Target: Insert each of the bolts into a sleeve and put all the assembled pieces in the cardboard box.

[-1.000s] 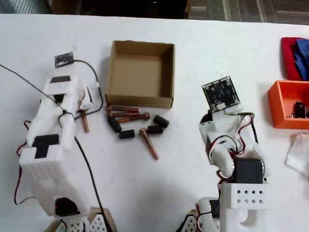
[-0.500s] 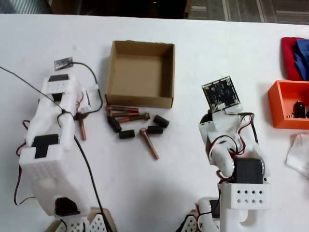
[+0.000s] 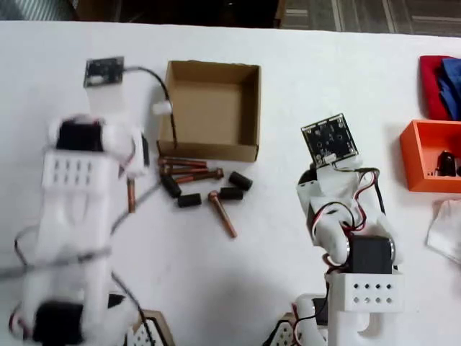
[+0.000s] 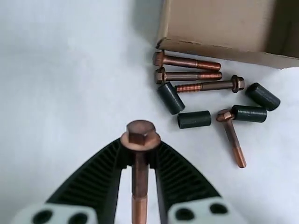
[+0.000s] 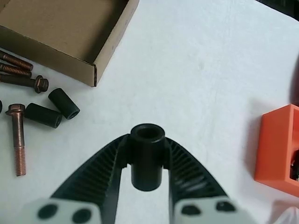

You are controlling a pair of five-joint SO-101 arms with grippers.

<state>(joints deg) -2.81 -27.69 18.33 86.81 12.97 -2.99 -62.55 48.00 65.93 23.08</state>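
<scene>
Our left jaws, clenched on a bolt [image 4: 139, 179], have just lifted off the table [image 3: 216, 288]; our right jaws grip a sleeve [image 5: 147, 161], ready for joining.

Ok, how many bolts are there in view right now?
5 bolts: one in the left gripper, three side by side along the cardboard box, one loose beside the sleeves. None seem hidden.
</scene>
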